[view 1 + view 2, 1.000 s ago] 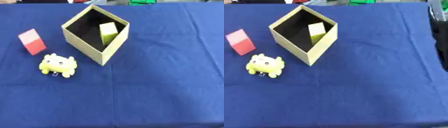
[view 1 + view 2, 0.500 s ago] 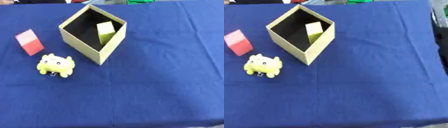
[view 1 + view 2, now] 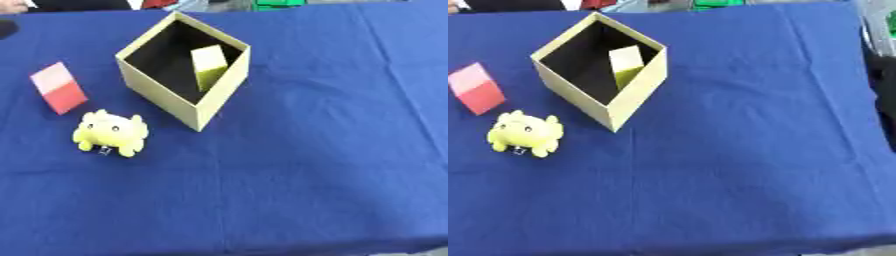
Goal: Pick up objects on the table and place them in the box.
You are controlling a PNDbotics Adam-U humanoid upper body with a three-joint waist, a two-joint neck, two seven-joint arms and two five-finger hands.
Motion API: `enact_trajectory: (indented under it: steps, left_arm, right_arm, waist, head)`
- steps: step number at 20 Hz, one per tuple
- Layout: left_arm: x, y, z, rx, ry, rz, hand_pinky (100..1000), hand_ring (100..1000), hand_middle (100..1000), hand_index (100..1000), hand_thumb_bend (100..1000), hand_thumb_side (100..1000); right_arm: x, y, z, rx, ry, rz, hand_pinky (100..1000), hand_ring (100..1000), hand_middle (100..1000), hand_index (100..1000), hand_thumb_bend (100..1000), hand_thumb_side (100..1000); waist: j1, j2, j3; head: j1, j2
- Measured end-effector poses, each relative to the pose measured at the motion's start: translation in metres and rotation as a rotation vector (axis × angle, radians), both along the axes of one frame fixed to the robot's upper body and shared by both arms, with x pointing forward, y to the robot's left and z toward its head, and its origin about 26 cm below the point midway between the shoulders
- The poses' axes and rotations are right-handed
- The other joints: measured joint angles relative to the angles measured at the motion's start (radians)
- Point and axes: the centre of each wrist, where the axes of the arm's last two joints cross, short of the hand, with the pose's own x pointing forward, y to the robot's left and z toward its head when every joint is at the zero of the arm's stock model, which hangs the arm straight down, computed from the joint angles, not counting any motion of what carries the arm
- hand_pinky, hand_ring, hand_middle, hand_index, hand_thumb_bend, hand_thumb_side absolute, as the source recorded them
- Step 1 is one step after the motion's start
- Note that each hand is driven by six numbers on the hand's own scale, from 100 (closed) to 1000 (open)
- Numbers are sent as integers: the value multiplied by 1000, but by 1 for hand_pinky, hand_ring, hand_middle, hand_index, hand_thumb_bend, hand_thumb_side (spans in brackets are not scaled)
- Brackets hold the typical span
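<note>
No readable text, labels, brands, numbers or signs anywhere. Box [image 3: 206, 109]: plain tan walls, dark inside, unmarked. Yellow-green block [image 3: 209, 65] inside it: blank faces. Red block [image 3: 59, 88] at 9 o'clock of the box: plain. Yellow plush toy [image 3: 110, 133] at 7 o'clock: a small tag beneath, too small to read. Blue tablecloth [image 3: 332, 150]: unprinted.

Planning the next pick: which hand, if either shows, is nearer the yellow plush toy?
Likely left, though only its dark fingertip shows, at the left eye view's upper left edge. The yellow plush toy lies left of the box, on the left arm's side.
</note>
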Motion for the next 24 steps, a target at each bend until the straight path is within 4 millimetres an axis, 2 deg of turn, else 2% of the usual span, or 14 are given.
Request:
enact_trajectory:
  steps: [4, 6, 8, 13, 16, 24]
  left_arm:
    - [14, 0, -11, 39, 74, -4, 828, 870, 874, 953, 885, 982]
    - [19, -1, -15, 46, 113, -9, 860, 880, 884, 953, 860, 940]
    - [23, -3, -18, 39, 165, -16, 880, 897, 906, 953, 844, 939]
    - [28, -7, -21, -22, 306, -33, 909, 927, 938, 954, 895, 958]
    - [31, -9, -20, -48, 373, -23, 912, 934, 941, 962, 894, 940]
    - [41, -16, -26, -53, 483, 54, 905, 939, 935, 988, 821, 808]
  right_arm:
    - [0, 2, -1, 2, 4, 4, 899, 860, 806, 844, 100, 855]
    - [0, 2, -1, 2, 5, 5, 899, 859, 805, 843, 100, 860]
    - [1, 3, -2, 6, 6, 7, 899, 858, 805, 842, 100, 866]
    - [1, 5, -2, 13, 10, 7, 899, 856, 802, 840, 100, 873]
    - [1, 6, -3, 18, 15, 8, 899, 855, 801, 839, 100, 875]
    - [1, 7, -3, 31, 18, 6, 898, 852, 798, 835, 100, 880]
  waist:
    - [0, -1, -1]
    - [1, -1, -2]
    - [1, -1, -2]
    - [1, -1, -3]
    - [0, -1, -4]
    - [-1, -1, -4]
  head:
    - [3, 0]
    - [4, 0]
    - [4, 0]
    - [11, 0]
    - [14, 0]
    - [21, 0]
